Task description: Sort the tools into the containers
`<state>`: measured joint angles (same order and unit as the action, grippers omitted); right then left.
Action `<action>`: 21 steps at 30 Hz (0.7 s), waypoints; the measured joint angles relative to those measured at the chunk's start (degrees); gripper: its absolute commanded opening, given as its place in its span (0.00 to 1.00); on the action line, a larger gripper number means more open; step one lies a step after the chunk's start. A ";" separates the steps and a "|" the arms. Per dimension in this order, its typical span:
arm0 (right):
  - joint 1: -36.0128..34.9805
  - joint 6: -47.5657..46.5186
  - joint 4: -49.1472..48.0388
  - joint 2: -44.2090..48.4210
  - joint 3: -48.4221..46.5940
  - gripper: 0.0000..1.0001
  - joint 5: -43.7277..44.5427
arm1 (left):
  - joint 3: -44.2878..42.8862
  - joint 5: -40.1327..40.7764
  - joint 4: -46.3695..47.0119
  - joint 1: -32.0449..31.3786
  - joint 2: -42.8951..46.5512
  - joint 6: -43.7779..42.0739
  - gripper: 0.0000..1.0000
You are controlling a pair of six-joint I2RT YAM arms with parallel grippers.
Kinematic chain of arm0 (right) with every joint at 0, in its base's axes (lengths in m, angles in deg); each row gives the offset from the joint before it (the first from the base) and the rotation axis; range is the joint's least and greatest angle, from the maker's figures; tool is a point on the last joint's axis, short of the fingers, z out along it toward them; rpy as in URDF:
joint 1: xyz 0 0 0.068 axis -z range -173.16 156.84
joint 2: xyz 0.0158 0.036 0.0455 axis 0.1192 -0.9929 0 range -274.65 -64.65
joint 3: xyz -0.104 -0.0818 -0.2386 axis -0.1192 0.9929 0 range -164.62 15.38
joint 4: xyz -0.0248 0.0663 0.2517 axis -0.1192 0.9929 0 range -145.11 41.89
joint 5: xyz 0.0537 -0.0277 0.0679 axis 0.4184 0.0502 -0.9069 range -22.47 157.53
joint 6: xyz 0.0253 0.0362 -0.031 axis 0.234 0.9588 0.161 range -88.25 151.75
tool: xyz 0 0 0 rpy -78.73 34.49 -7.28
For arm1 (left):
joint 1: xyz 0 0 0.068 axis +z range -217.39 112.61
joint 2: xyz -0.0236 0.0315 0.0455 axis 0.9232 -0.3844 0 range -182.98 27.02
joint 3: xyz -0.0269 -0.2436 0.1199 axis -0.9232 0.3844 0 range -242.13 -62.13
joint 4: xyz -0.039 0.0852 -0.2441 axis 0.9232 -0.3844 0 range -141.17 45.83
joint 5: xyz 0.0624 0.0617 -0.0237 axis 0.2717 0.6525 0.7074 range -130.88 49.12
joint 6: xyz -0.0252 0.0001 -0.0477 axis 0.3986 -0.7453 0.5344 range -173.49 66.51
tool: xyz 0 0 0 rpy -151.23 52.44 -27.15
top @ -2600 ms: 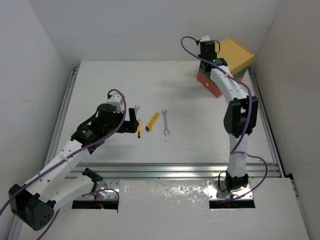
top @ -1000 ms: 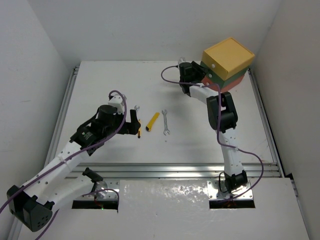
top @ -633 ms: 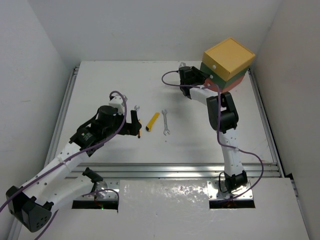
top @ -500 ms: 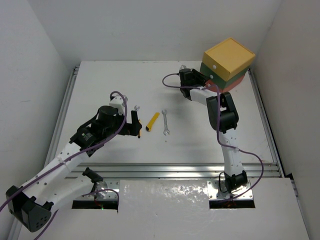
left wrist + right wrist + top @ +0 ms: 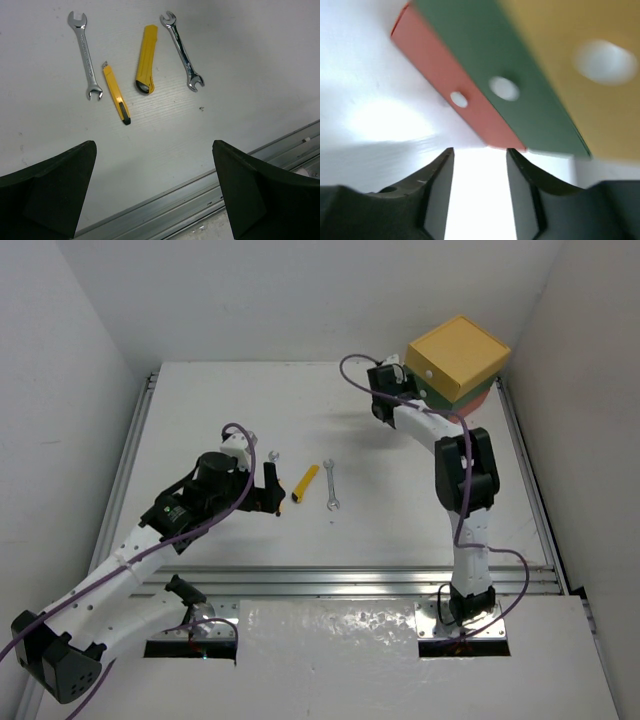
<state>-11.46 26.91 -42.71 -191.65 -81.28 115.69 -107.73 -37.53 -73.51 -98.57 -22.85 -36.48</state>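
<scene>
On the white surface (image 5: 200, 400), just ahead of the left claw (image 5: 152, 150), four tools lie side by side in a loose row. In the wrist view a silver wrench (image 5: 85, 47) is at the left, with a thin yellow-black tool (image 5: 116, 94) just beside it. Next come a flat yellow cutter (image 5: 145, 60) and a second silver wrench (image 5: 182, 50). None of them touches another. The left claw hangs above the row with its fingers (image 5: 47, 195) spread wide and nothing between them.

At the far right corner of the surface stands the stack of containers (image 5: 455, 365): a yellow drawer (image 5: 570, 30) on top, a green drawer (image 5: 485, 40) in the middle and a red-orange drawer (image 5: 440, 65) at the bottom. Each has a white knob (image 5: 504, 88) on its front.

The right claw (image 5: 479, 152) sits close in front of the stack, facing the knobs, though its own view is blurred. Its fingers stand partly apart with only bare surface in the gap, gripping nothing
</scene>
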 measured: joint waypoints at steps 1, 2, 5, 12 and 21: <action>0.17 4.90 1.51 1.40 -0.02 0.46 -0.46 | 0.00 0.00 0.00 -0.02 0.02 0.00 1.00; 0.37 9.99 3.13 2.58 -0.15 0.46 -0.46 | 0.00 0.00 -0.02 -0.04 0.04 0.00 1.00; 1.09 23.28 8.15 3.17 -2.95 0.48 -0.13 | 0.02 0.04 -0.02 -0.31 0.37 0.00 1.00; 2.10 41.59 18.29 -2.93 -12.11 0.50 1.36 | 0.24 -0.02 0.00 -1.55 1.70 0.00 1.00; 2.10 45.35 19.28 -6.78 -13.20 0.56 4.13 | 0.39 -0.44 0.24 -3.10 2.54 0.00 1.00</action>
<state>-9.36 72.26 -23.43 -198.43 -94.49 119.82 -107.34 -37.96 -73.27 -101.68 -20.32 -36.48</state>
